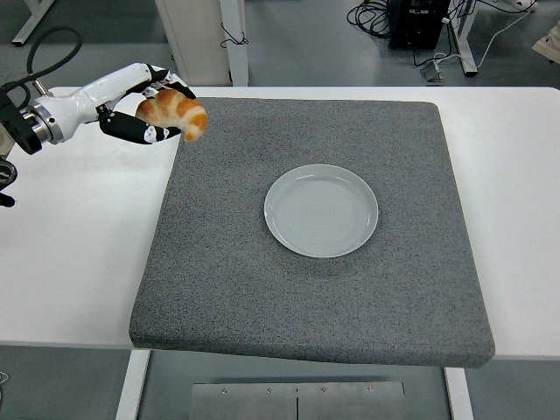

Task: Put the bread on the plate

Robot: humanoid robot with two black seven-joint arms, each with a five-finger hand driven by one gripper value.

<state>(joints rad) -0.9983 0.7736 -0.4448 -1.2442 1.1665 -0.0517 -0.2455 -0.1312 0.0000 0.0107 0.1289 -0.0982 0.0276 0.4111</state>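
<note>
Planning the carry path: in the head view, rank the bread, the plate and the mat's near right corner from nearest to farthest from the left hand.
1. Bread: gripped in the left hand, at the mat's far left corner.
2. Plate: mid-mat, to the hand's right and nearer the camera.
3. Near right corner of the grey mat: diagonally opposite, farthest.

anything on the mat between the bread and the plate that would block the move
Nothing visible. The left hand holds the bread up over the far left corner of the grey mat, and only bare mat lies between it and the empty plate.
</note>
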